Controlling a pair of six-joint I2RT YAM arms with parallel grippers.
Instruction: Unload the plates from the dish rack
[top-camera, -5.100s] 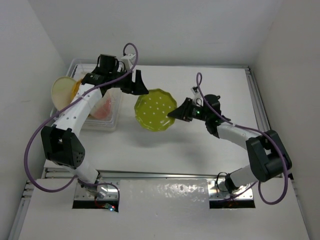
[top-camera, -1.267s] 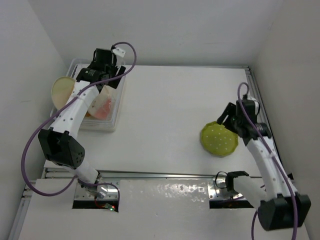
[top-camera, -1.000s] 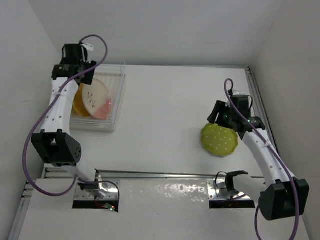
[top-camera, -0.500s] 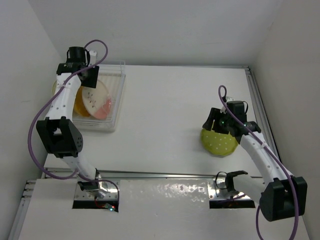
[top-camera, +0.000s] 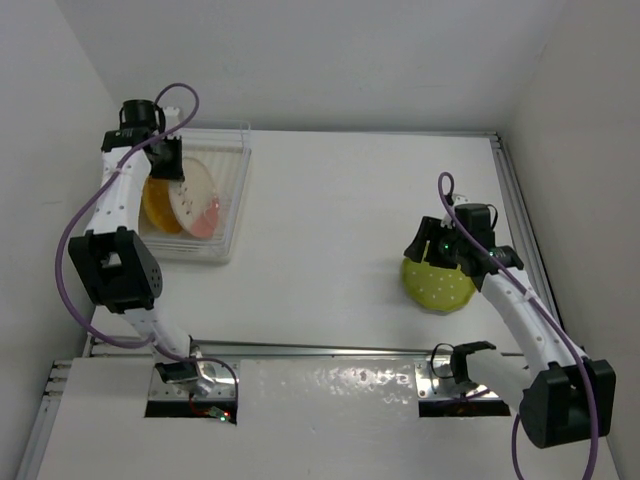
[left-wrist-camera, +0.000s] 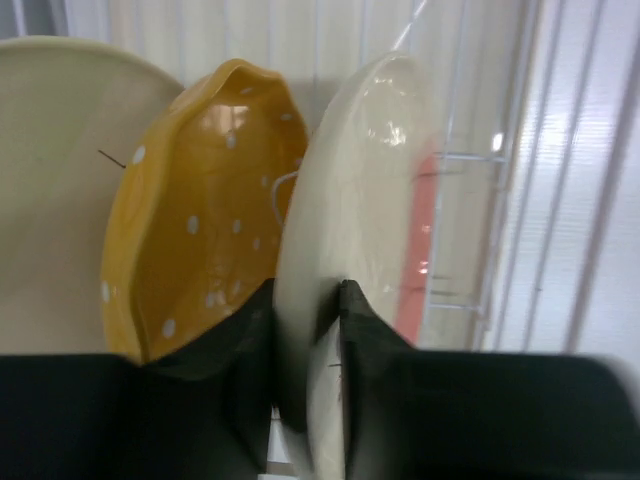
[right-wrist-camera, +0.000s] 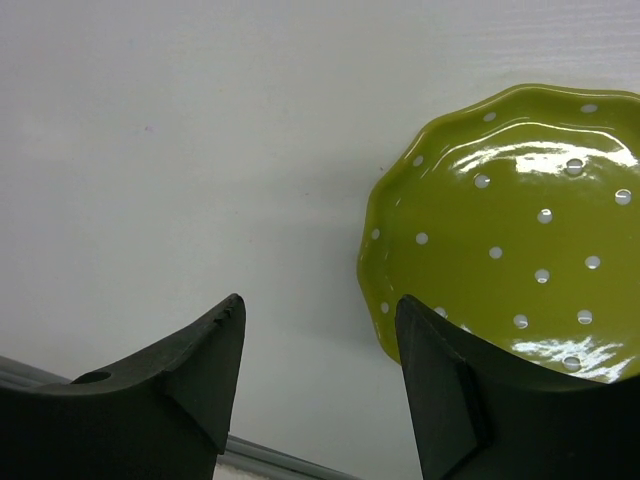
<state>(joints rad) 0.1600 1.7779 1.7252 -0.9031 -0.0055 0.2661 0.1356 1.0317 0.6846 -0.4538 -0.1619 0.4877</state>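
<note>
Green with white dots, the scalloped plate (right-wrist-camera: 510, 230) lies flat on the table (top-camera: 330, 220) at about four o'clock, well apart from the dish rack (top-camera: 232, 190) at ten o'clock. The right tool (right-wrist-camera: 320, 305) hangs at the plate's nine o'clock edge, fingers spread, gripping nothing. In the rack the cream plate (left-wrist-camera: 55, 180), orange plate (left-wrist-camera: 215, 200) and white-and-pink plate (left-wrist-camera: 360, 180) stand on edge, so a rim can be pinched from above. The left tool (left-wrist-camera: 305, 295) is clamped on the white-and-pink rim. No writing or brand shows anywhere.
</note>
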